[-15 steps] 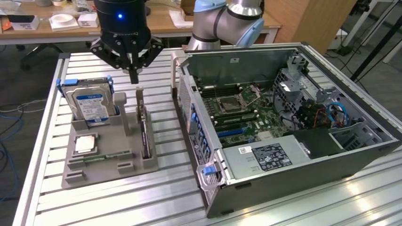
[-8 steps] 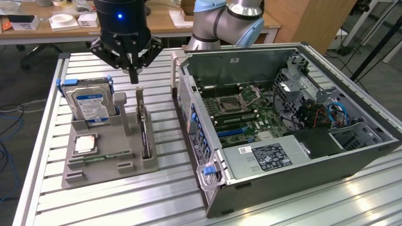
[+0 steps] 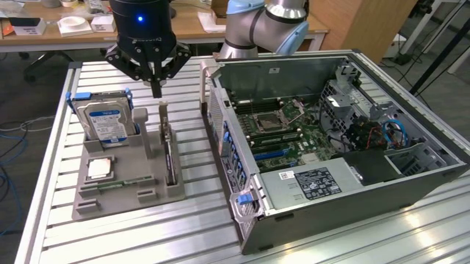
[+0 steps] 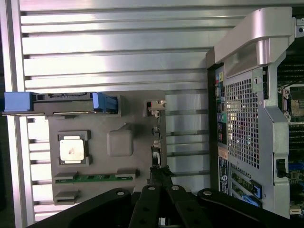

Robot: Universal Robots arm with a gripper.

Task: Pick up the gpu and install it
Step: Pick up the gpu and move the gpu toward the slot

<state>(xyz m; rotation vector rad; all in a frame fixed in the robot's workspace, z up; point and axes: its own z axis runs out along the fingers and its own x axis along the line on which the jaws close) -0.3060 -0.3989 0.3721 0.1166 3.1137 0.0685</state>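
What could go wrong, from the largest thing down. The open grey metal computer case [image 3: 367, 209] lies on its side on the slatted aluminium table [image 3: 132, 242], at the exterior view's right. Its perforated wall is just beside the grey moulded parts holder [image 3: 136, 165]. I judge that a card lifted askew could knock against that wall or the case rim.

In the holder, the silver hard drive with the blue-white label [image 3: 107, 122] stands upright at the exterior view's left. It is near enough that a wide or drifting descent could clip it.

The gpu, a thin dark circuit card with a silver bracket at its far end [image 3: 169, 154], stands on edge in the holder's slot on the side toward the case, not yet lifted. It is thin and upright, so closed fingers coming down would likely meet its top edge and could tilt or chip it. A grip away from its middle would probably let it swing.

The pale blue and silver arm [image 3: 268, 22] reaches in from the far side. Its black gripper [image 3: 156, 92] points straight down over the far end of the gpu, clear of it. The jaws are pinched together with nothing between them.
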